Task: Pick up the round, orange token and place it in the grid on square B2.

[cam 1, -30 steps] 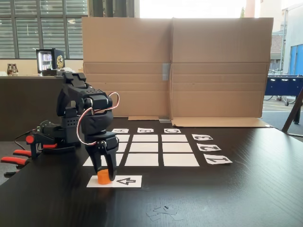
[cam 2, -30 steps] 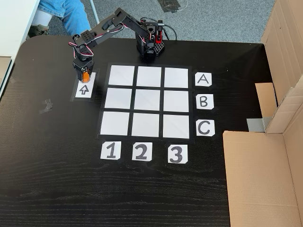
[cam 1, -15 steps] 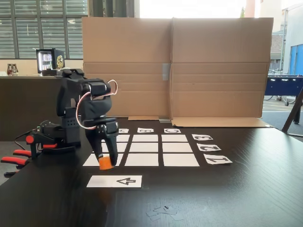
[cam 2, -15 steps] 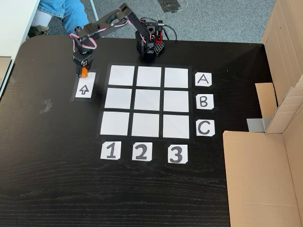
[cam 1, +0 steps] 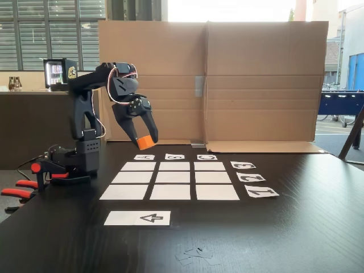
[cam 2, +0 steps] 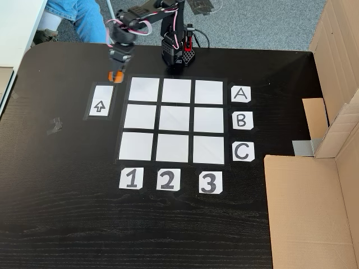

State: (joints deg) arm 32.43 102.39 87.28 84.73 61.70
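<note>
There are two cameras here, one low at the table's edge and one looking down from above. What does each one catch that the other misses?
The low fixed view alone shows how high the gripper holds the orange token above the table, plus the upright cardboard wall face-on and windows behind. The fixed view from above alone shows square B2 squarely among its neighbours, the letters and numbers upright and readable, and a person's jeans-clad leg. Both show the token in the gripper, the grid and the arrow card.
</note>
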